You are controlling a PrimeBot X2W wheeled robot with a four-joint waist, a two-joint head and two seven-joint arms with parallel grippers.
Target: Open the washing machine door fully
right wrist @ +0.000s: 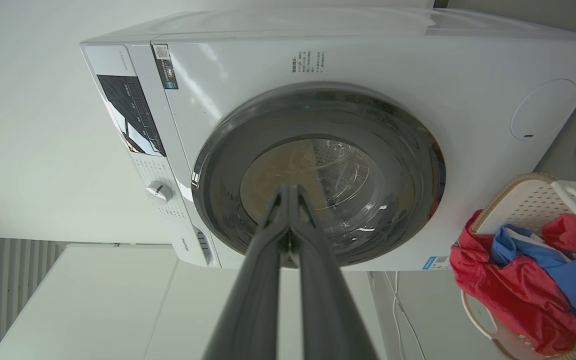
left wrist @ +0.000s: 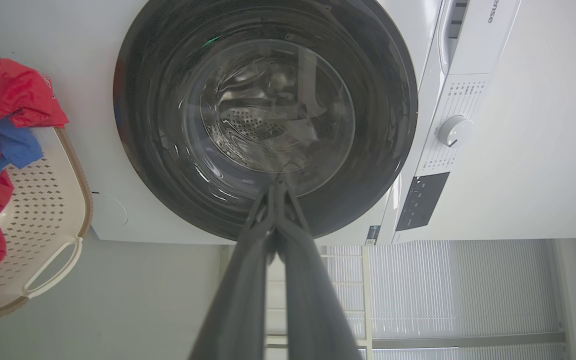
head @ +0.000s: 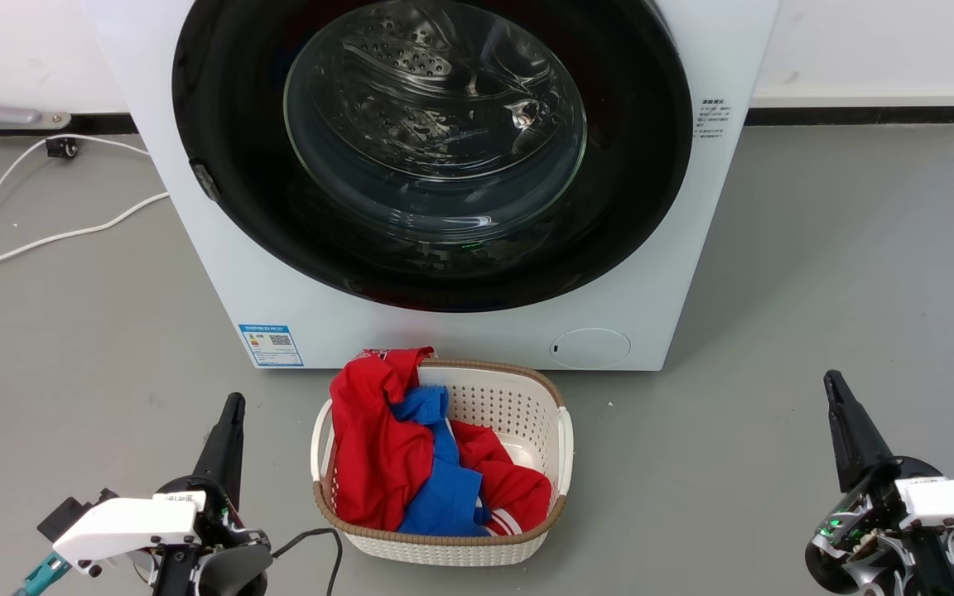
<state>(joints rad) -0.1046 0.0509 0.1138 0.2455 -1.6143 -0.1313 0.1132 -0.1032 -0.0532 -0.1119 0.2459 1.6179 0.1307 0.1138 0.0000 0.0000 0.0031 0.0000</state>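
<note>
Grey floor (head: 816, 273) runs up to a white wall, and the white washing machine (head: 220, 273) stands squarely ahead. Its washing machine door (head: 436, 149) looks shut, the glossy black disc lying flush against the front with the steel drum showing through the glass bowl.

A white laundry basket (head: 564, 430) sits on the floor just before the machine, below the door, holding red and blue clothes (head: 386, 455). It lies between the robot and the door, so a reach straight in could knock it, and it may block the base from rolling closer.

The left end effector (head: 233, 406) and right end effector (head: 833, 385) hover low on either side of the basket, well short of the machine, each with its fingers clenched together on nothing. Pinched like that, neither can hook a rim; sliding off the slick black face seems the likeliest failure.

A white cable (head: 55, 236) trails across the floor at the left, clear of the arms. A small dark tab (head: 204, 180) on the door's left rim is probably the catch, and missing it would leave the door latched
</note>
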